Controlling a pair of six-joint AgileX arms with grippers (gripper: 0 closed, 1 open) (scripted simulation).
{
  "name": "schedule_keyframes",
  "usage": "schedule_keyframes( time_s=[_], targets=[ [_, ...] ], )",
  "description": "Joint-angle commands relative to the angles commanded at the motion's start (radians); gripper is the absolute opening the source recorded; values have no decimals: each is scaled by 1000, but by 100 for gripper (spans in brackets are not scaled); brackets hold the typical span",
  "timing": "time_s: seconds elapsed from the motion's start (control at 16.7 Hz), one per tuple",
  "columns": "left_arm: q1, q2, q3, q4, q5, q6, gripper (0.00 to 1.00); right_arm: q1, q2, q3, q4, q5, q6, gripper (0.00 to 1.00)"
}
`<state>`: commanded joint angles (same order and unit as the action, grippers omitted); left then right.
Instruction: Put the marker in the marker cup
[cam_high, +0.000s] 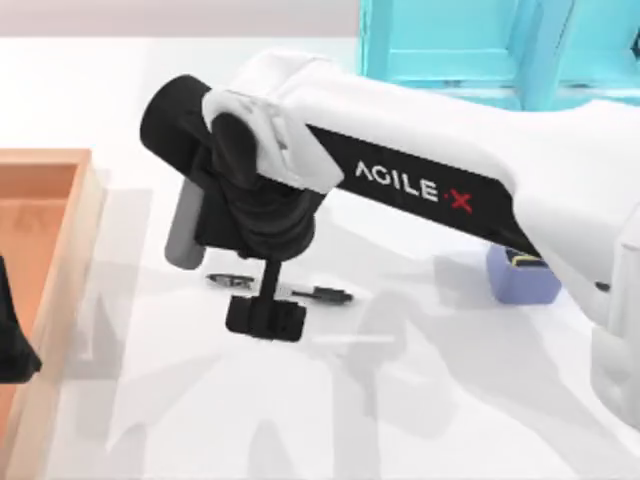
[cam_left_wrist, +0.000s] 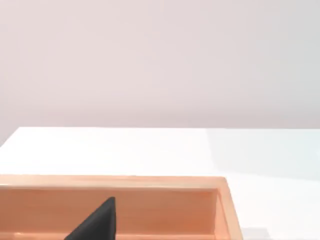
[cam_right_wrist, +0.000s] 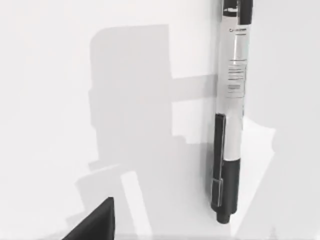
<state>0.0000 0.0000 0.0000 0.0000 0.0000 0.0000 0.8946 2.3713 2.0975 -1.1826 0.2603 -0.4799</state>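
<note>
**Right gripper hovers over the marker, pickup not yet made**

The right arm, white with a black wrist, reaches across the white table (cam_high: 150, 420) from three o'clock toward the centre. Its black two-finger right gripper (cam_high: 265, 318) hangs just above the thin marker (cam_high: 325, 293), a pen-like stick with black ends and a pale grey-white middle, which lies flat on the table just below centre in the top view, running from nine to three o'clock. Whether the fingers stand apart or together I cannot tell; nothing is clamped, since the right wrist view shows the marker (cam_right_wrist: 231, 107) lying free on the surface.

The small periwinkle-blue square marker cup (cam_high: 522, 278) sits at about three o'clock, well apart from the marker and partly hidden under the arm. A turquoise shelf (cam_high: 450, 45) stands at one o'clock.

The left gripper (cam_high: 12, 345) is parked at nine o'clock over a shallow orange wooden tray (cam_high: 75, 215); its finger state is likewise unclear.

The risk, as I judge it: the marker lies off to one side of the wrist view, so a descent without correction could miss it or nudge the round barrel into rolling away. A grip near one end could let it tilt and catch on the cup's rim.
</note>
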Motion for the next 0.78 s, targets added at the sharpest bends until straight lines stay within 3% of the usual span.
schedule_keyframes(
  time_s=[0.48,0.78],
  targets=[
    [0,0,0,0,0,0,100,1,15,24,3,4,-3,100],
    [0,0,0,0,0,0,100,-23,90,-47,160,2,-32,100]
  ],
)
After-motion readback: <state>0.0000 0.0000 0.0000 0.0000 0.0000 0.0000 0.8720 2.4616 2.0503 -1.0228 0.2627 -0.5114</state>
